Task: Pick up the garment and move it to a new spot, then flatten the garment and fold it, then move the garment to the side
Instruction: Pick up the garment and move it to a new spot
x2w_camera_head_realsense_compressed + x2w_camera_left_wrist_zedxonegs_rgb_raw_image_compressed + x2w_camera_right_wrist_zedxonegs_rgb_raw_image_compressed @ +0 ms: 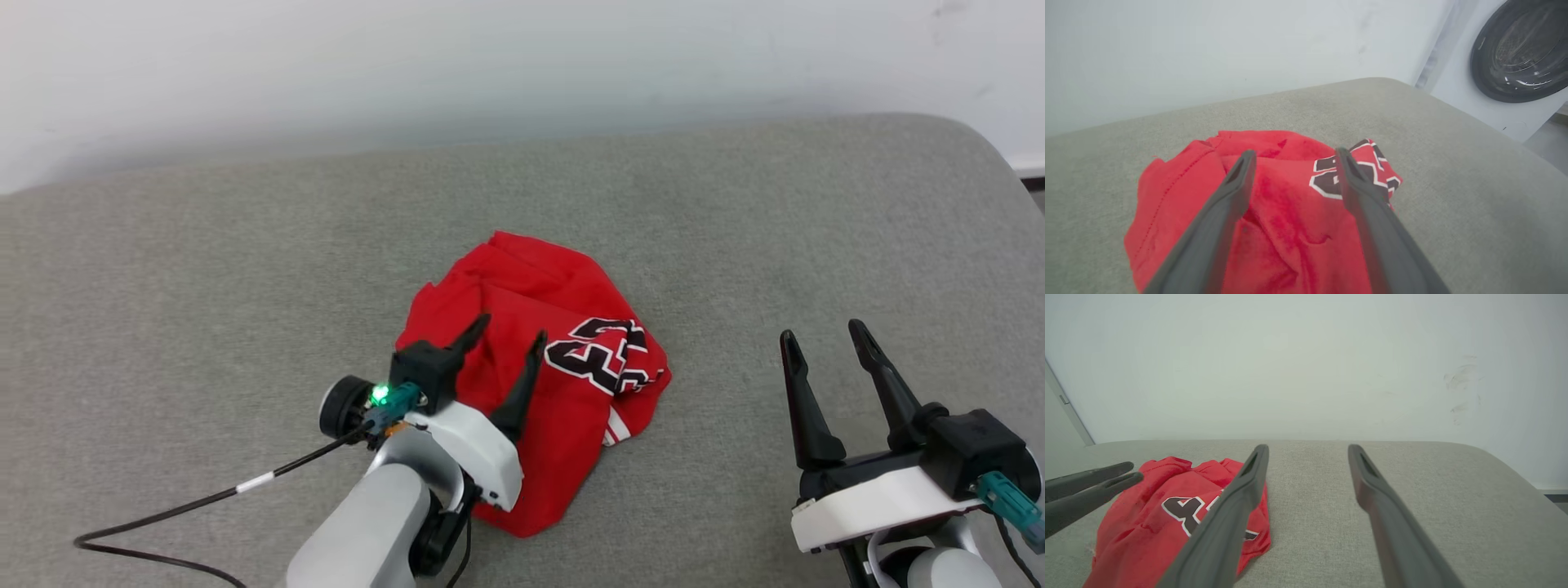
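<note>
We see left end effector [513, 327] open, fingers straddling crumpled garment [539, 278] just beneath. Right end effector [822, 330] open, garment well to its left. Risk, we judge: closing pinches several layers, lifts bunched heap.

garment [535, 286] lettering partly folded under, washer door [1515, 53] cropped

We see a grey fabric surface [735, 204], a white wall [490, 57] at 12 o'clock, and a washer door [1519, 49] at 2 o'clock.
</note>
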